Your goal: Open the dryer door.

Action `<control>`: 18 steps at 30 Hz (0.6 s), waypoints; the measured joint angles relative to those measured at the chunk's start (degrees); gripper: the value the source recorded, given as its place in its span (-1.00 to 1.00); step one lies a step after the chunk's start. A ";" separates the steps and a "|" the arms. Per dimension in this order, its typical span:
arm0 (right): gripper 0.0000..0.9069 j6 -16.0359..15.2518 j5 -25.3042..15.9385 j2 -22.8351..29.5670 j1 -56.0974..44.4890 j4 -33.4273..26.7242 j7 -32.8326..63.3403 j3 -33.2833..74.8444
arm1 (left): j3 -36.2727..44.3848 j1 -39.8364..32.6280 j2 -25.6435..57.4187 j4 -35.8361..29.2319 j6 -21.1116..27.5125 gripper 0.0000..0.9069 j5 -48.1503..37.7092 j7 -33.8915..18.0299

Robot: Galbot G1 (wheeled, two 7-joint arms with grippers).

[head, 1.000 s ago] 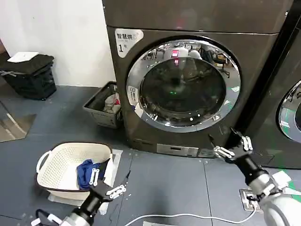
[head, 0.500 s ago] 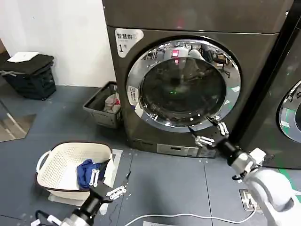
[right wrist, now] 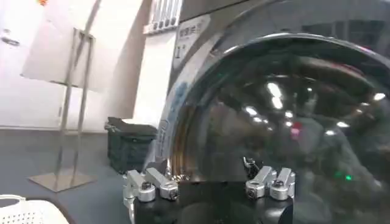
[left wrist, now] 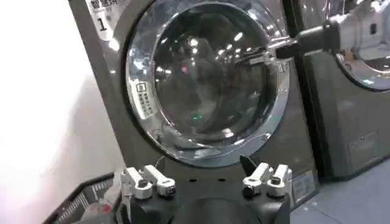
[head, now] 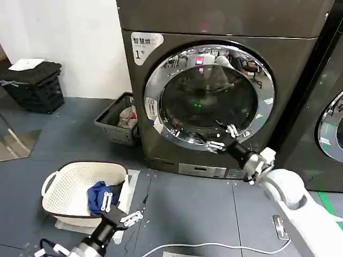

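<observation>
The dryer door (head: 209, 96) is a round door with a chrome rim and dark glass, and it lies flush against the dark machine stickered "1" (head: 140, 53). My right gripper (head: 215, 134) is open, its fingers spread just in front of the door's lower glass and rim, touching nothing that I can see. From the right wrist, the door glass (right wrist: 292, 109) is very near beyond the open right gripper (right wrist: 210, 178). My left gripper (head: 122, 210) hangs open low over the floor beside the basket. In the left wrist view the left gripper (left wrist: 207, 178) faces the door (left wrist: 207, 79).
A white laundry basket (head: 64, 184) holding blue cloth sits on the floor at front left. A grey bin (head: 110, 124) of clothes stands against the dryer's left side. A black crate (head: 35, 85) is by the wall. A neighbouring black machine (head: 327, 123) stands at the right.
My right gripper has moved up and to the left, from low by the machine's right corner to the front of the door's lower part. The left arm has stayed put.
</observation>
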 joint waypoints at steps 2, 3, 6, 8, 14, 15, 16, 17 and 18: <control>1.00 -0.07 0.00 0.46 1.61 -0.90 0.04 -1.37 | -0.28 0.00 -0.03 0.20 -0.18 1.00 0.00 0.05; 1.00 -0.10 0.00 0.65 2.34 -1.38 0.06 -2.05 | -0.40 0.00 -0.03 0.22 -0.19 1.00 -0.01 0.06; 1.00 -0.25 -0.03 1.34 4.43 -2.71 0.31 -4.06 | -0.69 0.07 -0.05 0.22 -0.21 1.00 -0.08 0.06; 1.00 -0.33 -0.14 1.85 5.73 -3.52 0.53 -5.17 | -0.78 0.15 -0.07 0.16 -0.21 1.00 -0.10 0.07; 1.00 -0.54 -0.34 3.44 9.07 -6.14 0.77 -8.21 | -0.91 0.39 -0.15 -0.12 -0.21 1.00 -0.12 0.09; 1.00 -0.55 -0.35 3.72 9.58 -6.54 0.77 -8.77 | -0.95 0.40 -0.17 -0.15 -0.21 1.00 -0.12 0.09; 1.00 -0.55 -0.36 3.90 9.97 -6.86 0.78 -9.17 | -0.96 0.44 -0.18 -0.19 -0.21 1.00 -0.12 0.09; 1.00 -0.55 -0.37 4.17 10.49 -7.31 0.81 -9.68 | -1.02 0.45 -0.19 -0.25 -0.21 1.00 -0.12 0.09; 1.00 -0.54 -0.37 4.50 10.98 -7.74 0.82 -10.23 | -1.05 0.47 -0.20 -0.28 -0.21 1.00 -0.12 0.09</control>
